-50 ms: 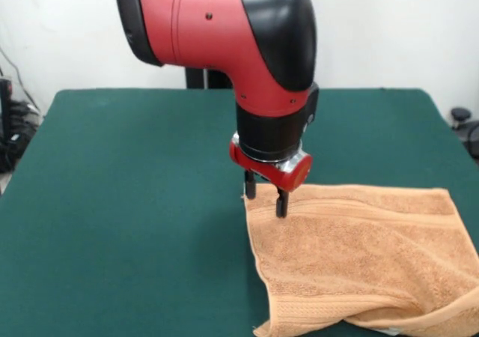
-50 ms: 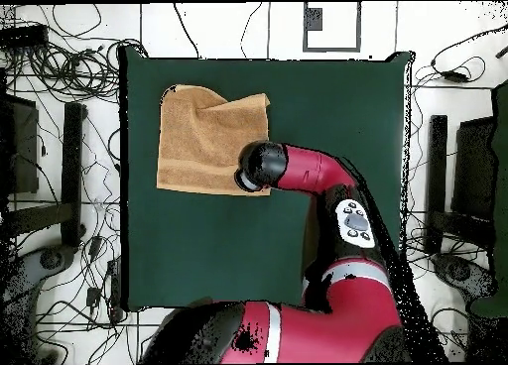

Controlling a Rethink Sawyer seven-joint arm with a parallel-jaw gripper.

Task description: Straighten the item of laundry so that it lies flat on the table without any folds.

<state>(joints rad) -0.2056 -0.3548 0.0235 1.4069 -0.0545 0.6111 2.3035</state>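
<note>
The item of laundry (image 1: pixel 359 254), an orange-tan terry towel, lies on the dark green table (image 1: pixel 127 202) at the near right, with its front edge rumpled and folded over. My gripper (image 1: pixel 266 195) stands open at the towel's far left corner. One fingertip (image 1: pixel 281 205) touches the cloth by the border band, and the other fingertip (image 1: pixel 250 188) is at the corner's edge. From overhead, the towel (image 2: pixel 203 138) lies near the table's (image 2: pixel 317 113) upper left, with a ridge across its top. The arm's wrist (image 2: pixel 256 167) covers the towel's lower right corner and hides the gripper.
The towel reaches close to the table's near and right edges in the front view. Cables and dark equipment (image 2: pixel 60 93) lie on the floor around the table. The arm's red links (image 2: pixel 317 178) cross above the table's middle.
</note>
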